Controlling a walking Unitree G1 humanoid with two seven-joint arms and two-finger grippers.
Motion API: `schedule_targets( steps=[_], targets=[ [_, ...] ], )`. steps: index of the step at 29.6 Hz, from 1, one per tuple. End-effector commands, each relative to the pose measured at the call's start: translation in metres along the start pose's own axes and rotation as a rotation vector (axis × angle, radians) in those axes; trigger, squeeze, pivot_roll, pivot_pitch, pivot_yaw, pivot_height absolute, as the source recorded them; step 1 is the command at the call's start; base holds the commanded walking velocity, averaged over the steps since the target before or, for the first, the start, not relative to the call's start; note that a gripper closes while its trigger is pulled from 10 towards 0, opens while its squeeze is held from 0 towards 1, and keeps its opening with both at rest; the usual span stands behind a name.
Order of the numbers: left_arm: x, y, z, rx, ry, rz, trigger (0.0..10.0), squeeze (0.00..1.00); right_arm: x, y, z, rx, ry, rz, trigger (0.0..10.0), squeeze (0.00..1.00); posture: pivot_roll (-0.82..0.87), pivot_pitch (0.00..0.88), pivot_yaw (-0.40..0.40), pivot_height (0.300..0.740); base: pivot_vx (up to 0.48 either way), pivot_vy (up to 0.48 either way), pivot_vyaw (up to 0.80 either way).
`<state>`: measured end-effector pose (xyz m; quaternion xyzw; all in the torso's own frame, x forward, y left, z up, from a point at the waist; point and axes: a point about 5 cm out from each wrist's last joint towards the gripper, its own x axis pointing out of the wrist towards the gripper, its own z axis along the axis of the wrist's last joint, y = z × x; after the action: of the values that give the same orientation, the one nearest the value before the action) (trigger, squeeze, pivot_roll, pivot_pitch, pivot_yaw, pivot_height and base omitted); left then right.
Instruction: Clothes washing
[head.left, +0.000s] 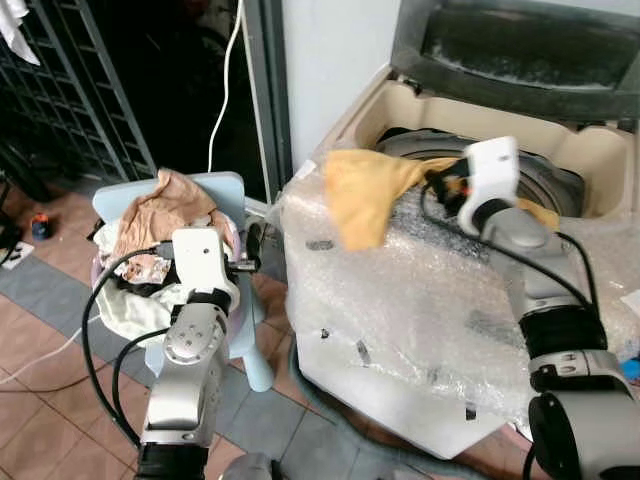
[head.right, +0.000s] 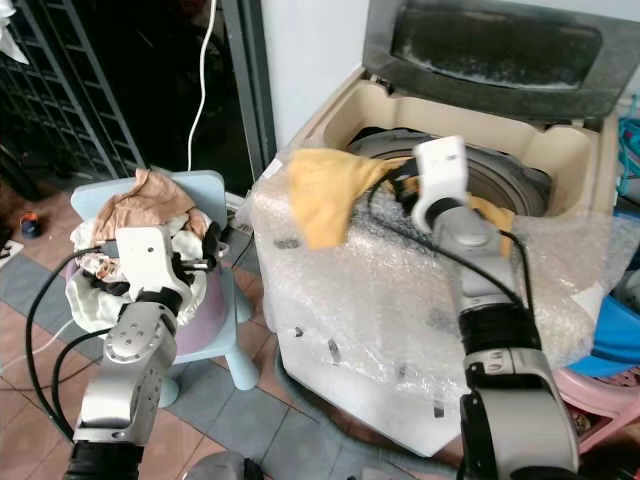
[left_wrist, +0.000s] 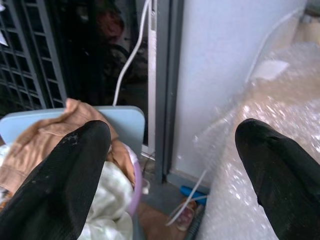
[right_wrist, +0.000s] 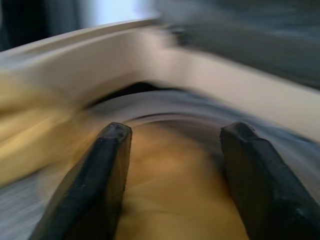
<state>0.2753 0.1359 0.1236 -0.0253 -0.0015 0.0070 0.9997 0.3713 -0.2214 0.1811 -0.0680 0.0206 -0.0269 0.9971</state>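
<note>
Right claw (right_wrist: 172, 165), fingers spread wide, is hovering over the washer (head.left: 560, 150) drum.
I'm seeing the yellow garment (head.left: 365, 190) draped on its rim, centre frame; the laundry pile (head.left: 150, 250) at left is waiting, I judge.

Landmark: washing machine (head.left: 560, 150), lid (head.left: 520, 45) raised behind the drum opening. Bubble wrap (head.left: 420, 290) covers the machine's front and top edge. A cloth (head.left: 362, 195) lies draped over the machine's front-left rim, partly on the bubble wrap, partly trailing into the drum. Right claw (right_wrist: 172, 170) sits over the drum opening, fingers apart, cloth beneath them. Left of the machine stands a stool (head.left: 235, 190) on the tiled floor (head.left: 40, 400); a basket (head.right: 205, 300) of laundry (head.left: 160, 215) rests on it. Left claw (left_wrist: 172, 170) hangs between stool and machine, fingers apart. Behind the stool, left of the machine: a doorframe (head.left: 265, 100) with a cable (head.left: 225, 90) hanging down. Wall (head.left: 335, 60) stands behind the machine's left corner.
</note>
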Motion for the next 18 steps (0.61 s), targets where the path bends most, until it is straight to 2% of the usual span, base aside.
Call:
schedule_targets(
  steps=[1, 5, 9, 11, 13, 14, 16, 17, 18],
  targets=[
    [0.0, 0.006, 0.004, 0.007, -0.01, 0.033, 10.0, 0.0, 0.002, -0.025, 0.02, 0.011, -0.071, -0.164, 10.0, 1.0, -0.02, 0.0, 0.003, 0.74, 0.0, 0.0, 0.0],
    [-0.002, 0.008, -0.001, 0.014, 0.01, 0.037, 10.0, 0.0, -0.002, -0.029, 0.027, -0.023, -0.126, -0.206, 10.0, 1.0, -0.05, 0.008, 0.026, 0.74, 0.0, 0.0, 0.0],
    [0.002, 0.004, 0.003, 0.02, -0.002, 0.006, 10.0, 0.0, -0.014, -0.021, 0.029, 0.015, -0.192, -0.179, 10.0, 1.0, -0.05, 0.001, 0.04, 0.74, 0.0, 0.0, 0.0],
    [0.003, 0.004, 0.004, 0.018, -0.003, 0.007, 10.0, 0.0, -0.024, -0.004, 0.029, 0.071, -0.243, -0.072, 10.0, 1.0, -0.07, 0.003, 0.032, 0.74, 0.0, 0.0, 0.0],
    [0.002, 0.005, 0.002, 0.01, 0.006, 0.012, 10.0, 0.0, -0.038, 0.029, 0.033, 0.059, -0.309, 0.151, 10.0, 1.0, -0.08, 0.012, 0.036, 0.74, 0.0, 0.0, 0.0],
    [0.002, 0.005, 0.002, 0.01, 0.006, 0.012, 10.0, 0.0, -0.038, 0.029, 0.033, 0.059, -0.309, 0.151, 10.0, 1.0, -0.08, 0.012, 0.036, 0.74, 0.0, 0.0, 0.0],
    [-0.001, 0.002, -0.005, -0.001, 0.031, 0.0, 10.0, 0.0, -0.055, 0.066, 0.034, 0.03, -0.347, 0.396, 10.0, 1.0, -0.09, 0.0, 0.041, 0.74, 0.0, 0.0, 0.0],
    [-0.001, 0.002, -0.005, -0.001, 0.031, 0.0, 10.0, 0.0, -0.055, 0.066, 0.034, 0.03, -0.347, 0.396, 10.0, 1.0, -0.09, 0.0, 0.041, 0.74, 0.0, 0.0, 0.0],
    [-0.002, 0.0, -0.008, -0.005, 0.038, -0.005, 10.0, 0.0, -0.06, 0.075, 0.033, 0.033, -0.353, 0.454, 10.0, 1.0, -0.09, 0.0, 0.043, 0.74, 0.0, 0.0, 0.0]
  ],
)
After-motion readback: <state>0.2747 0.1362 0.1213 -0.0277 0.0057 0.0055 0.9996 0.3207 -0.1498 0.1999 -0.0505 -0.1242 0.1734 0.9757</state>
